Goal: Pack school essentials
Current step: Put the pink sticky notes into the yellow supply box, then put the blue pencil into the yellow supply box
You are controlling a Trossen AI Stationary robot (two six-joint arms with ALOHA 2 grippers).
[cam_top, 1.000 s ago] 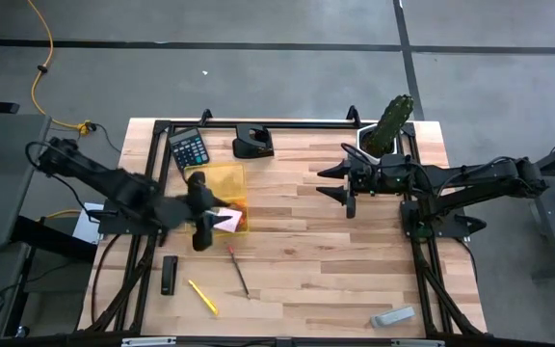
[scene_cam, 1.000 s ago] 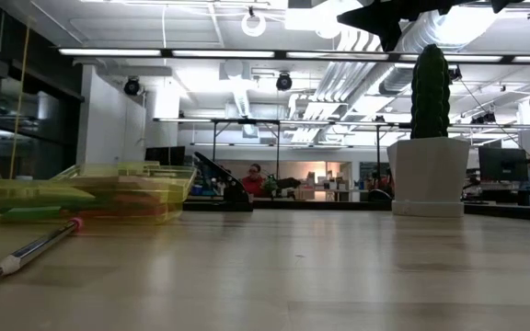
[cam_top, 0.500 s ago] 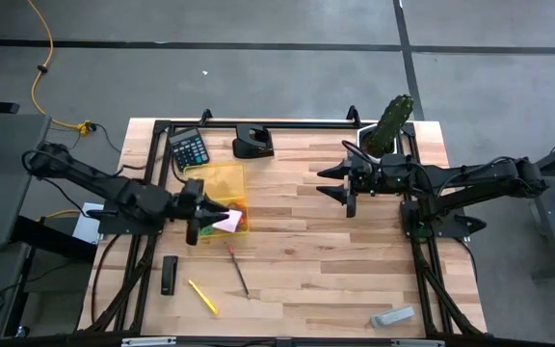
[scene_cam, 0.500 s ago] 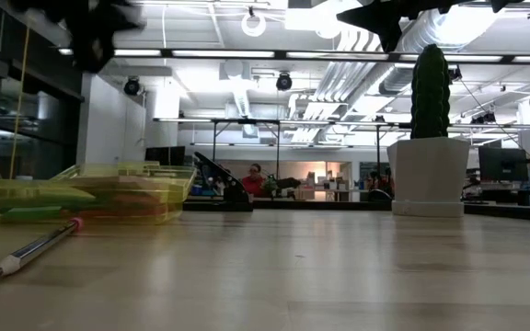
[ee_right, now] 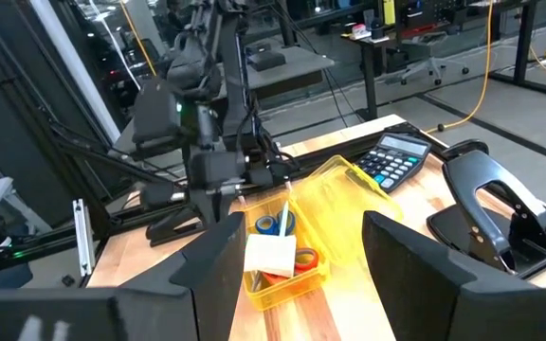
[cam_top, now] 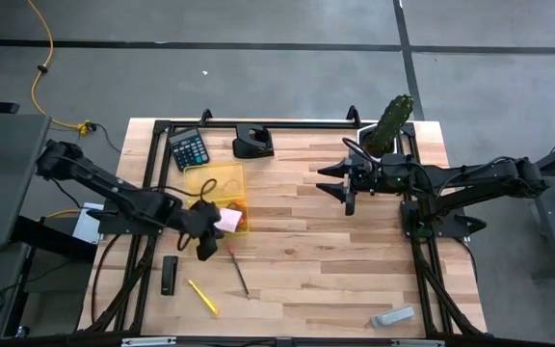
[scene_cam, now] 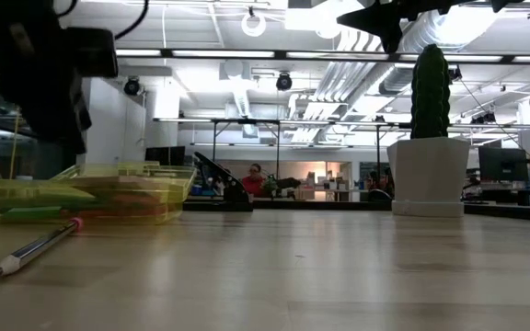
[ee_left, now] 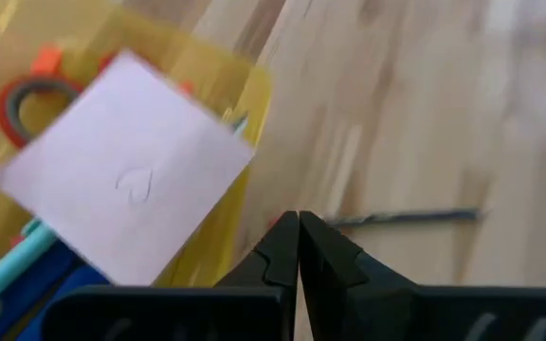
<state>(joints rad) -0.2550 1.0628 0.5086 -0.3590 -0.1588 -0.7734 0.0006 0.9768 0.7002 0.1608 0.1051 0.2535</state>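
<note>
The left gripper [cam_top: 206,244] hangs just off the near corner of the translucent yellow plastic tray [cam_top: 205,180], its two dark fingers [ee_left: 287,248] pressed flat together with nothing between them, as the left wrist view shows plainly. Right beside it, the pale pink square note pad [cam_top: 227,220] lies tilted on top of the tray's contents at that same near end, apart from the fingers. Under and around the pad in the tray, red-handled scissors [ee_left: 25,95] and blue-handled scissors [ee_right: 277,225] peek out. On the bare light wooden surface [cam_top: 335,270] just past the gripper lies a thin pencil with a red end [cam_top: 237,269], and nearer the front edge a yellow pen [cam_top: 201,297]; a flat black bar-shaped object [cam_top: 170,275] rests beside them towards the left rail. Behind the tray sit a dark calculator [cam_top: 189,148] and a black hole punch [cam_top: 253,143]. Over on the other side, the right gripper [cam_top: 342,182] waits above the surface with its fingers partly open and empty, close to the green cactus in a white pot [cam_top: 389,127] at the far right corner. A small grey oblong item [cam_top: 392,316] lies alone near the front right. In the low view a person [scene_cam: 253,178] sits far back in the room.
</note>
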